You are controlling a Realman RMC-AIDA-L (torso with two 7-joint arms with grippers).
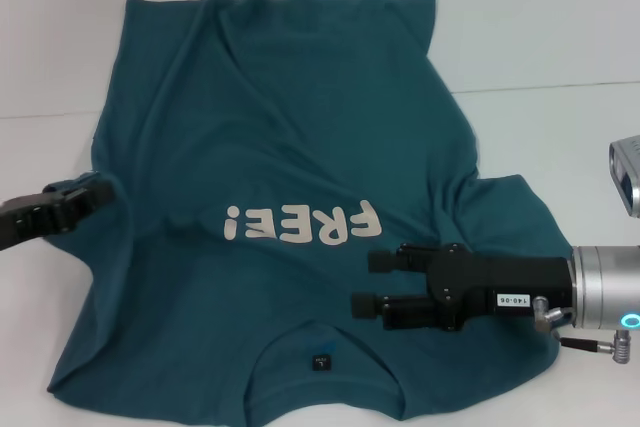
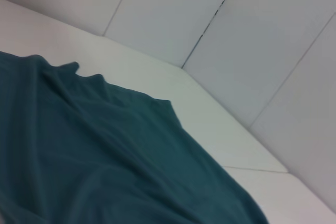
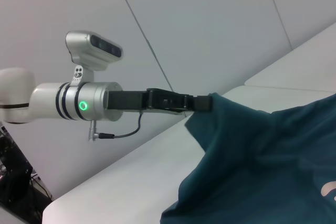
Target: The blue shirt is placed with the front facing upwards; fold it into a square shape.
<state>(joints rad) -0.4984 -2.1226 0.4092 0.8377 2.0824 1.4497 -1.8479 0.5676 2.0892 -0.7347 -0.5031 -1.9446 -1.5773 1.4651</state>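
The blue shirt (image 1: pixel 280 127) lies spread on the white table (image 1: pixel 560 37), front up, with its off-white "FREE!" lettering (image 1: pixel 300 224) and small dark neck label (image 1: pixel 320 360) toward the near edge. My left gripper (image 1: pixel 98 191) is at the shirt's left edge, shut on the fabric. The right wrist view shows that gripper (image 3: pixel 203 103) holding a corner of the shirt (image 3: pixel 262 156) lifted off the table. My right gripper (image 1: pixel 363 282) hovers open over the shirt's right side, just below the lettering, nothing between its fingers. The left wrist view shows only shirt cloth (image 2: pixel 94 156), table and wall panels.
A seam (image 1: pixel 545 88) runs across the table to the right of the shirt. Bare tabletop (image 2: pixel 210 124) surrounds the shirt at the far side and right. White wall panels (image 2: pixel 236 35) stand behind the table.
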